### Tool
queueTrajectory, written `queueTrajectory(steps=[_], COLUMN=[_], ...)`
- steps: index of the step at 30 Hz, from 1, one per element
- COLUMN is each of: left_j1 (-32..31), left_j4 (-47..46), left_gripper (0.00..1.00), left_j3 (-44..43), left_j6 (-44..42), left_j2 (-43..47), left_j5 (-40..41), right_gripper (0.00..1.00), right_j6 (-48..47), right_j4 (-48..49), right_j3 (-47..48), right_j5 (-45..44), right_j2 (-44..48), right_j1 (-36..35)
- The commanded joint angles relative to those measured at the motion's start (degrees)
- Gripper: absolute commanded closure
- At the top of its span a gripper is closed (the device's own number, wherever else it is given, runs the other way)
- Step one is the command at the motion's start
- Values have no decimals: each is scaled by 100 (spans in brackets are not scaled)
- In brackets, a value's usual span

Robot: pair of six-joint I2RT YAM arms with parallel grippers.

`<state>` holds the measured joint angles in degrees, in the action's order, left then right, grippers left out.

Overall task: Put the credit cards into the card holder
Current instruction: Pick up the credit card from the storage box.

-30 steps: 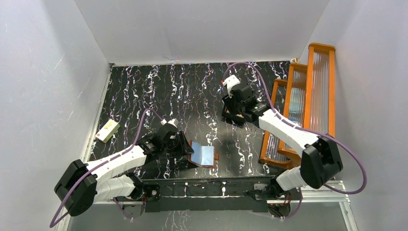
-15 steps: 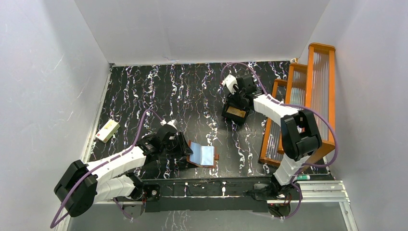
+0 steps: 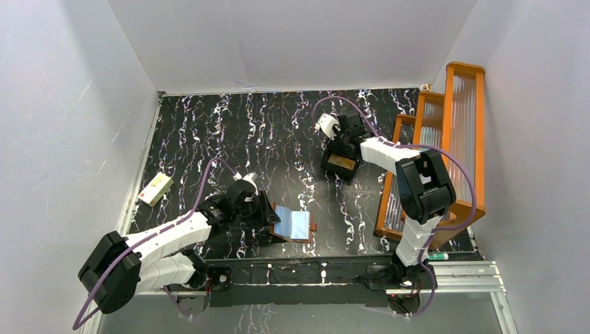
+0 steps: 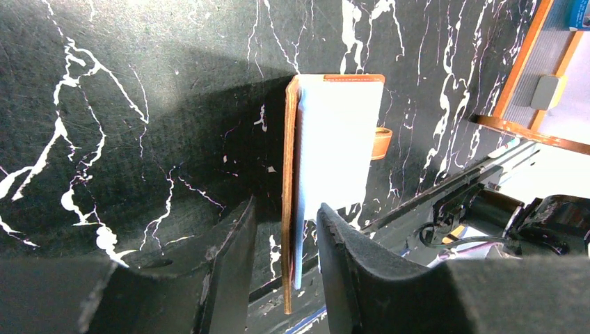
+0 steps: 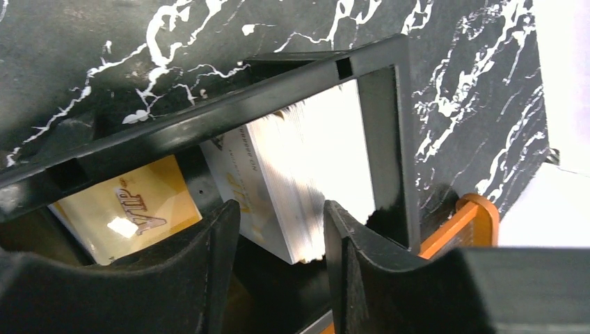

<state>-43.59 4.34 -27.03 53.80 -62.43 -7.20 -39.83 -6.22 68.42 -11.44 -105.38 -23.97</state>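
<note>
Black marbled tabletop [image 3: 229, 139] is carrying the open reddish-brown card holder [image 4: 337, 139] near its front edge. Your left gripper [image 4: 285, 212] is straddling the holder's near end with a finger on each side, though I cannot tell whether it is pinching it. Your right gripper [image 5: 282, 209] is hovering with its jaws spread, grasping nothing, over the black compartmented tray [image 5: 209, 111], where a stack of white credit cards [image 5: 313, 153] is leaning in one compartment and a yellow VIP card [image 5: 125, 209] is lying in the next.
</note>
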Motion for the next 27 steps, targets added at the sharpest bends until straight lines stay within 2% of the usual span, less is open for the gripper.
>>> queueTrajectory(steps=[1,18,24,27], left_j1=[35,35,35,38], left_j4=[6,-38,-47,-31], left_gripper=[65,65,65,65], left_j3=[-2,66,70,49], left_j6=[-72,25,25,9], left_j2=[74,128,125,122], left_j5=[-88,-122,-124,-124], right_gripper=[47,69,81,83], right_j6=[-230,-247,-213,-163], right_j4=[553,746,630,569], right_j3=[-38,-90,-49,-31], right_j5=[-254,-499,-524,-484], right_j2=[18,316,388,441], right_j1=[32,33,35,32])
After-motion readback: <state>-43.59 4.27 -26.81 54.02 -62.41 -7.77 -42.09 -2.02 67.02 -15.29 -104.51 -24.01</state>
